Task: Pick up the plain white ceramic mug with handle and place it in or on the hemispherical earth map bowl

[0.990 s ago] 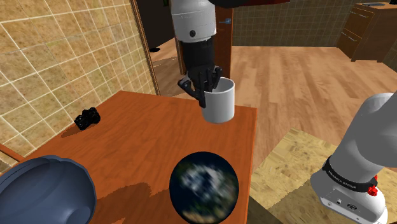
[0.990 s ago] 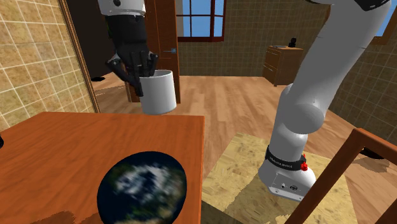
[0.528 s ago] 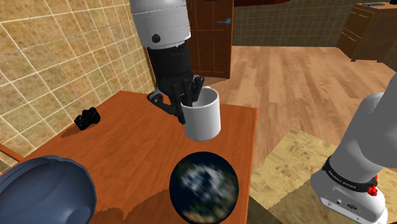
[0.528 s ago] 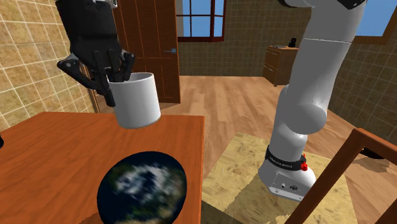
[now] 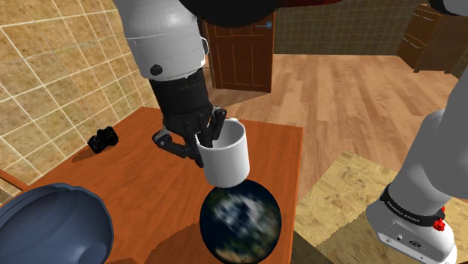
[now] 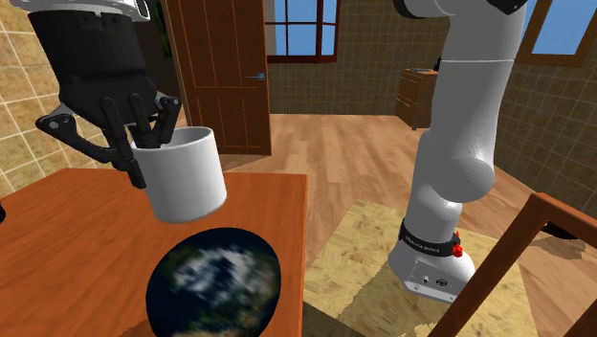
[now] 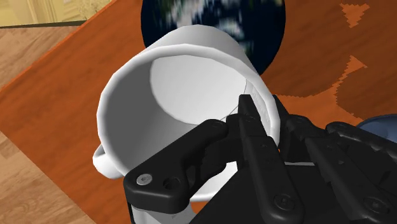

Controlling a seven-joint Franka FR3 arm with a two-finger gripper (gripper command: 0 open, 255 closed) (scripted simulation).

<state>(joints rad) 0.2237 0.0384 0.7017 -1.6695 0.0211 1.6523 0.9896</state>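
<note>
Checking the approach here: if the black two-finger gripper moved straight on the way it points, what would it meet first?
Probably the dark hemispherical earth-map bowl: the gripper points down at it, shut on the rim of the plain white mug, whose base would touch first. The gap between them is unclear.

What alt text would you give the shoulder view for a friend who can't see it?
A black gripper holds a white mug by its rim in the air, close above an earth-map bowl on a reddish table. A small black object lies farther back, a blue-grey rounded thing at lower left.
</note>
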